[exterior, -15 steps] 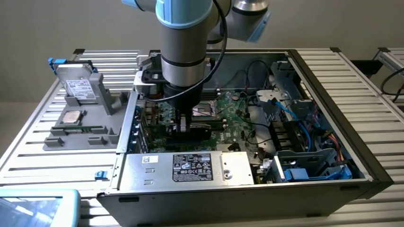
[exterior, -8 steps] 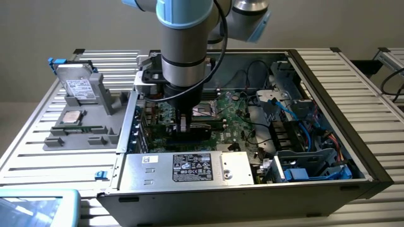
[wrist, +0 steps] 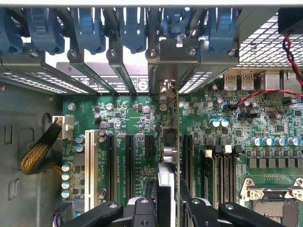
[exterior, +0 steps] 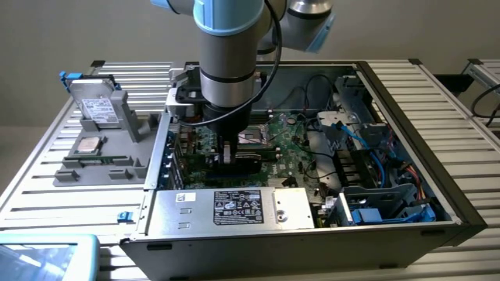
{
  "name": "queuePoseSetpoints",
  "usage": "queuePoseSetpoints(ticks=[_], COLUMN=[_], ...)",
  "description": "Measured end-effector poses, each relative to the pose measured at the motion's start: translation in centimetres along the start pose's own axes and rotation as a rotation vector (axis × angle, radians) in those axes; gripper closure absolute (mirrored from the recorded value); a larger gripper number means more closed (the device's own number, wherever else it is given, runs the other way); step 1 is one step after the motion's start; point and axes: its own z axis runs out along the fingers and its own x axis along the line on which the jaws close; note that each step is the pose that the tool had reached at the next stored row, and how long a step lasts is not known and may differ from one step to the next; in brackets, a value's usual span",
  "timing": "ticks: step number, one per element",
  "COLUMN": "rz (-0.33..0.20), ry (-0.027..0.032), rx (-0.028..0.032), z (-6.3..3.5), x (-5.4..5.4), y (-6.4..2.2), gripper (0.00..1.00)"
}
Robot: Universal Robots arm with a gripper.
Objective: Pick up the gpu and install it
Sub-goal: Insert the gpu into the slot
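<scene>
One open grey metal computer case [exterior: 406,134], centre of the exterior view. One green motherboard [exterior: 289,146] inside it. One silver power supply box with a white label [exterior: 234,208], lower centre. One grey moulded parts tray [exterior: 105,158], left. One silver hard drive with a white label [exterior: 98,108], upper left. One green-edged gpu card [wrist: 165,184] standing on edge.

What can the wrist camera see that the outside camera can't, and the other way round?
Wrist view alone: the blue slot latches, the empty expansion slots and the gpu seen edge-on between the fingers. Exterior view alone: the arm, the power supply and the grey tray with a hard drive. Both: the gripper holding the gpu upright over the green motherboard.
</scene>
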Motion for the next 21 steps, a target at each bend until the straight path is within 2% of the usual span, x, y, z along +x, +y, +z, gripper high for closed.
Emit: queuePoseSetpoints(ticks=[21], rz=[0.0], ry=[0.0001], rx=[-0.0014], z=[-0.01], x=[0.0], y=[-0.1], gripper=[0.72])
